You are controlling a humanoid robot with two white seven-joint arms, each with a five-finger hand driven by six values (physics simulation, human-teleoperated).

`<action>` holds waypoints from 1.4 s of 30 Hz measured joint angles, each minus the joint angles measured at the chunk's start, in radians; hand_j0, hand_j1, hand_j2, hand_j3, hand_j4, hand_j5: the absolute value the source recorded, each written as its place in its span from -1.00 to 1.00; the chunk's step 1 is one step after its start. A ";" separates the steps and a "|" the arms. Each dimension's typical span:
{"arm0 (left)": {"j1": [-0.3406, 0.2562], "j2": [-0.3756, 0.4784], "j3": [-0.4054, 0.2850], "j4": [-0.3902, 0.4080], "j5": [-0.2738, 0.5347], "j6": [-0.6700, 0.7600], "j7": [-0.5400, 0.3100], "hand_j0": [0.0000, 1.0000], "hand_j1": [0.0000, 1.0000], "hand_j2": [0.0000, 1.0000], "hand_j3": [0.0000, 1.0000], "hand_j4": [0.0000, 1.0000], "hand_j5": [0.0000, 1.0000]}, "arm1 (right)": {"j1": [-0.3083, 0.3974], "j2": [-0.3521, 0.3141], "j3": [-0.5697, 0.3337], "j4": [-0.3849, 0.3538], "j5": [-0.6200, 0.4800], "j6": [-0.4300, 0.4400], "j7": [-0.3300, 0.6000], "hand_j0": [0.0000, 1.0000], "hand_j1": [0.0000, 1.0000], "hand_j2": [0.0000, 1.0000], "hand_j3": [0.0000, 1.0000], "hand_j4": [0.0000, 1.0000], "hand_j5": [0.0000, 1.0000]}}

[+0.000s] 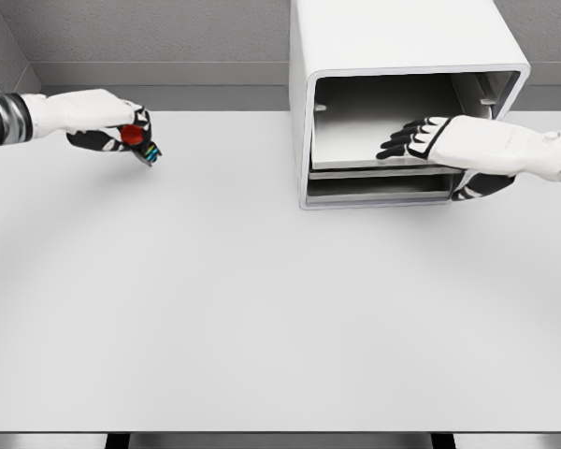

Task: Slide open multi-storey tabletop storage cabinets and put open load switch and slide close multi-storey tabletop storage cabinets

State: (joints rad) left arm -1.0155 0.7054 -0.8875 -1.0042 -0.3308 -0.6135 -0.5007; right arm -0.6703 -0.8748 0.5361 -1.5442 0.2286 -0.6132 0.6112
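— White table (262, 309), white cabinet (402, 94) at the back right, front open?

— Yes. The right hand (449, 142) reaches inside, fingers extended, gripping nothing.

— And the switch (138, 140)?

— Off to the far left (red-topped), clutched in the left hand (98, 120), above the tabletop.

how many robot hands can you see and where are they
2. The left hand is at the table's far left, holding the load switch. The right hand reaches into the open front of the storage cabinet at upper right.
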 measured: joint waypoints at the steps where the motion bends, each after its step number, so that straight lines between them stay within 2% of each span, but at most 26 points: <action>1: 0.002 0.009 0.000 -0.025 0.000 0.000 0.000 -0.22 -0.22 -0.22 -0.22 -0.22 -0.22 | -0.015 0.007 0.012 0.001 0.002 0.000 0.000 1.00 1.00 1.00 1.00 1.00 1.00; 3: 0.017 0.026 0.000 -0.075 0.000 0.000 0.000 -0.22 -0.22 -0.22 -0.22 -0.22 -0.22 | -0.049 0.026 0.047 0.017 0.015 0.000 0.000 1.00 1.00 1.00 1.00 1.00 1.00; 6: 0.026 0.045 0.000 -0.134 0.000 0.000 -0.001 -0.22 -0.22 -0.22 -0.22 -0.22 -0.22 | -0.083 0.056 0.079 0.082 0.031 0.000 0.000 1.00 1.00 1.00 1.00 1.00 1.00; 9: 0.037 0.052 0.000 -0.183 0.000 -0.001 -0.001 -0.22 -0.22 -0.22 -0.22 -0.22 -0.22 | -0.086 0.076 0.092 0.141 0.048 0.004 0.000 1.00 1.00 1.00 1.00 1.00 1.00; 13: 0.038 0.056 0.001 -0.238 0.000 0.000 -0.001 -0.22 -0.22 -0.22 -0.22 -0.22 -0.22 | -0.081 0.079 0.105 0.163 0.058 0.012 -0.003 1.00 1.00 1.00 1.00 1.00 1.00; 21: 0.072 0.085 -0.001 -0.377 0.000 0.000 -0.001 -0.22 -0.22 -0.22 -0.22 -0.22 -0.22 | -0.045 0.042 0.093 0.091 0.064 0.029 -0.012 1.00 1.00 1.00 1.00 1.00 1.00; 27: 0.075 0.099 -0.001 -0.442 0.003 0.001 0.000 -0.22 -0.22 -0.22 -0.22 -0.22 -0.22 | -0.020 0.006 0.080 0.027 0.071 0.021 -0.008 1.00 1.00 1.00 1.00 1.00 1.00; 34: 0.095 0.167 -0.002 -0.578 0.022 0.000 0.003 -0.22 -0.22 -0.22 -0.22 -0.22 -0.22 | 0.052 -0.027 0.032 -0.024 0.068 0.008 -0.006 1.00 1.00 1.00 1.00 1.00 1.00; 37: 0.094 0.171 -0.002 -0.601 0.026 0.000 0.003 -0.22 -0.22 -0.22 -0.22 -0.22 -0.22 | 0.098 -0.052 -0.005 -0.050 0.060 0.003 -0.003 1.00 1.00 1.00 1.00 1.00 1.00; 42: 0.092 0.164 -0.001 -0.613 0.047 0.000 0.003 -0.22 -0.22 -0.22 -0.22 -0.22 -0.22 | 0.106 -0.077 -0.047 -0.078 0.059 0.000 0.000 1.00 1.00 1.00 1.00 1.00 1.00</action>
State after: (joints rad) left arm -0.9235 0.8693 -0.8885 -1.6168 -0.2836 -0.6134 -0.4978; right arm -0.5645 -0.9520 0.4890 -1.6226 0.2877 -0.6129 0.6108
